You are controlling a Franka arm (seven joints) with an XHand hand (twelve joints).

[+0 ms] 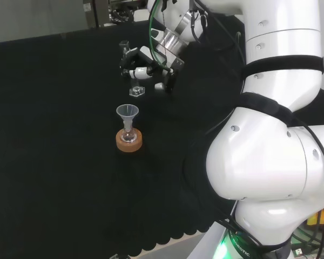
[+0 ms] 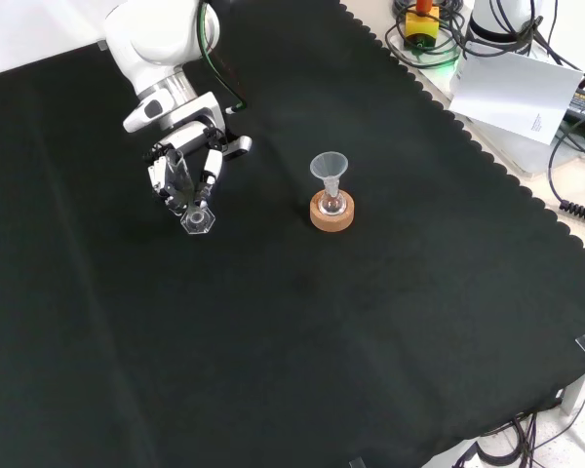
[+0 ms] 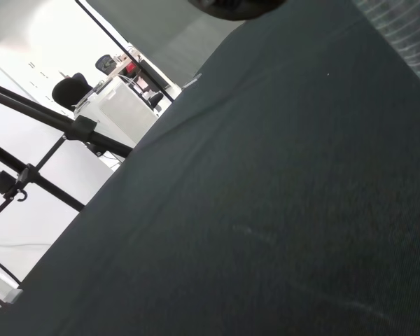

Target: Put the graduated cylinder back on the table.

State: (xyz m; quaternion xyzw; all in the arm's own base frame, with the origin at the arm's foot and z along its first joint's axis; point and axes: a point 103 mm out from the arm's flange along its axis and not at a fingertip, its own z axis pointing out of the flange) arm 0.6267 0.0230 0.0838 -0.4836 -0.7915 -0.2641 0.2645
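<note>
Where the white arm reaches out over the black cloth, the black and white hand (image 1: 146, 63) has its fingers curled round a clear glass graduated cylinder (image 1: 136, 86), grasping it near its upper part. In the head view the cylinder hangs about upright below the fingers, with its clear hexagonal foot (image 1: 137, 91) at the bottom; whether it touches the cloth cannot be told. In the front view the hand (image 2: 185, 166) comes in from the upper left, fingers pointing down, and the cylinder (image 2: 195, 213) is seen partly end-on, its hexagonal foot (image 2: 199, 221) toward the camera and right beside the fingertips.

Apart from the hand, nearer the camera in the head view, a small clear glass flask (image 1: 129, 136) sits in a round cork ring stand (image 1: 129, 141), with a translucent plastic funnel (image 1: 127, 113) standing upright in its neck. In the front view this group lies to the right of the hand, with the funnel (image 2: 329, 167) above the flask (image 2: 332, 204) and the cork ring (image 2: 331, 214) on the cloth.

The black cloth (image 2: 302, 331) covers the bench and ends in a scalloped edge at the front view's right. The wrist view looks along the cloth (image 3: 266, 210) toward a bright room behind.
</note>
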